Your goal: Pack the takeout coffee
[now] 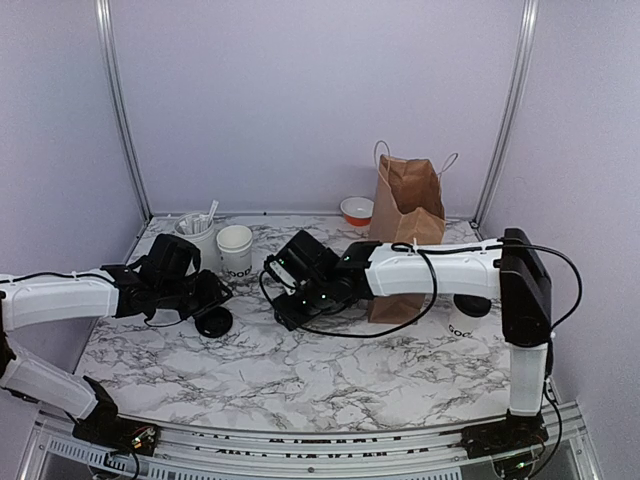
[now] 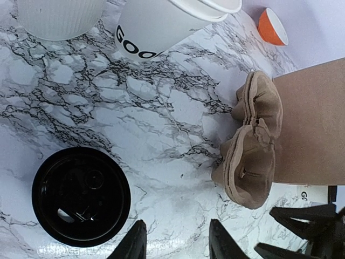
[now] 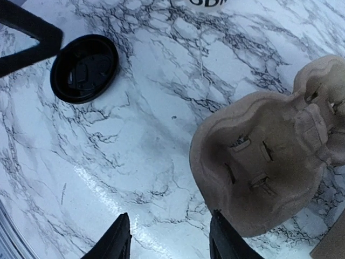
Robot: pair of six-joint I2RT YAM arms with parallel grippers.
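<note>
Left gripper (image 2: pixel 175 237) low beside black lid (image 2: pixel 81 197), jaws apart, empty; right gripper (image 3: pixel 170 232) parted, empty, beside pulp tray (image 3: pixel 264 162)

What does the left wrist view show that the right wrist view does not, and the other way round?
Only the left wrist view shows the orange bowl, the ribbed white canister and most of the side of the white paper cup. The right wrist view looks more closely into the hollow of the brown pulp tray, with its slits. Both show the black lid lying on the marble table, the tray, and some of the cup's dark lettering.
</note>
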